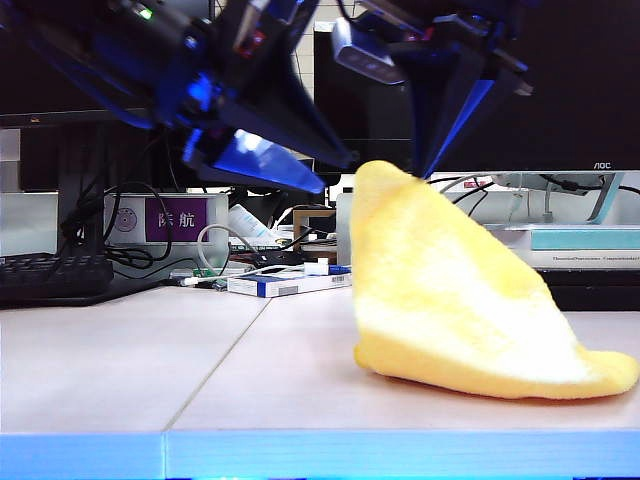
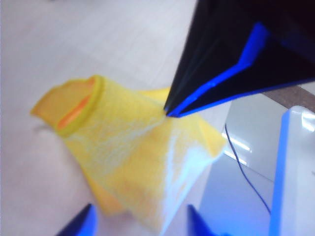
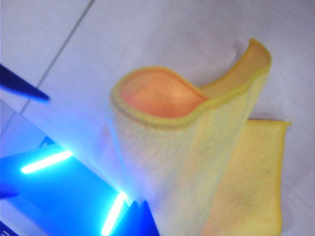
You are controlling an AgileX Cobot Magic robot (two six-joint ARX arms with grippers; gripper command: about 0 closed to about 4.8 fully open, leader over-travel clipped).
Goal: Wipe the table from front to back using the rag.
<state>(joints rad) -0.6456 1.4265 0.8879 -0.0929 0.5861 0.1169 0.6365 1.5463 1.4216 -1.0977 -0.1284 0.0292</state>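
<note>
The yellow rag point(image 1: 450, 290) stands in a tent shape on the pale table point(image 1: 120, 360), one corner pulled up and the rest resting on the top. My right gripper point(image 1: 428, 168) is shut on that raised corner; the left wrist view shows its dark tip point(image 2: 170, 110) pinching the rag point(image 2: 133, 157). In the right wrist view its fingers point(image 3: 150, 216) are closed against the rag point(image 3: 197, 162). My left gripper point(image 1: 335, 172) hangs open just left of the peak, holding nothing. Its two blue fingertips point(image 2: 86, 221) stand wide apart over the rag's near edge.
A black keyboard point(image 1: 50, 275), a purple sign point(image 1: 175, 218), a small white-blue box point(image 1: 280, 283) and cables crowd the back of the table. Stacked books point(image 1: 580, 245) and a monitor stand at the back right. A light blue edge band point(image 1: 300, 455) runs along the front.
</note>
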